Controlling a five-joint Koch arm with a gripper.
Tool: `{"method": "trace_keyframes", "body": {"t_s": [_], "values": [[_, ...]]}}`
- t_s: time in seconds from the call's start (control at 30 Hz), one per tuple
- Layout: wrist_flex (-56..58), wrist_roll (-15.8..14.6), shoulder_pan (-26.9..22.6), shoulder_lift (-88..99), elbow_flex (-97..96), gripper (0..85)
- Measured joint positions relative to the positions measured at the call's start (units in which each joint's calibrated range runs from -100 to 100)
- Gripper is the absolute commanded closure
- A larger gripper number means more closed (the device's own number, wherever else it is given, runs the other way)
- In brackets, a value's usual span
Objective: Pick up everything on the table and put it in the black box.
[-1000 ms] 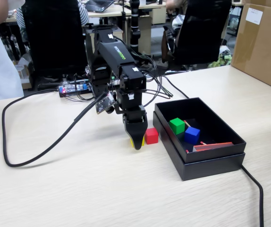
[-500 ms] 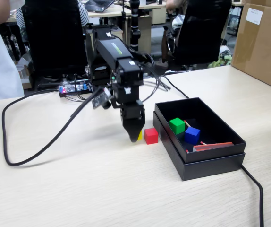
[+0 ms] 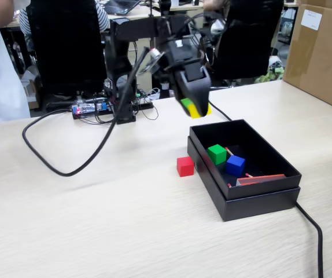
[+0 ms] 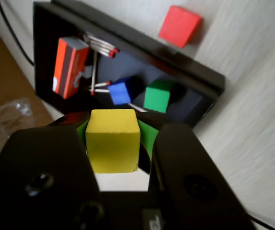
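Pinched between the black gripper's (image 4: 112, 143) fingers is one small solid yellow cube (image 4: 112, 140), held above the pale wood-grain table (image 3: 96, 220). Inside the shallow matte black cardboard box (image 3: 258, 200) lie one green cube (image 3: 216, 154), one blue cube (image 3: 235, 165), several red-tipped matchsticks (image 4: 99, 44) and an orange matchbox (image 4: 69, 67). One red cube (image 3: 184, 166) sits on the table just beside the box.

Gripper (image 3: 196, 109) hangs above the bench (image 3: 96, 220), clear air beneath it, jaws closed on the yellow cube (image 4: 112, 140). The box (image 3: 270, 200) is open-topped. Its floor holds a green cube (image 3: 216, 153) and a blue cube (image 3: 235, 165) near the middle, with matchsticks (image 4: 101, 45) and an orange strip (image 3: 261, 180) at the near end; the far end is bare. A red cube (image 3: 184, 166) sits just beside the box's left wall in the fixed view. A cable (image 3: 62, 168) loops across the left bench. A carton (image 3: 322, 52) blocks the right edge.
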State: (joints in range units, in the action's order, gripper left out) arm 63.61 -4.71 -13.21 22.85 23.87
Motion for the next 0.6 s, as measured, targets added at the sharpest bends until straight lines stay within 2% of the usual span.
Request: {"method": "trace_keyframes", "body": {"t_s": [0.13,0.27,0.5,0.53,0.6], "values": [[0.0,-0.39,-2.44,-13.07,1.73,68.6],[0.0,-0.73,-2.54,-23.17,5.84,68.4],[1.08,-1.61,-2.64,-30.68,8.12,68.2],[1.32,-1.71,-2.64,-32.1,9.49,67.7],[1.78,-1.71,-2.69,-33.53,10.13,59.6]]}}
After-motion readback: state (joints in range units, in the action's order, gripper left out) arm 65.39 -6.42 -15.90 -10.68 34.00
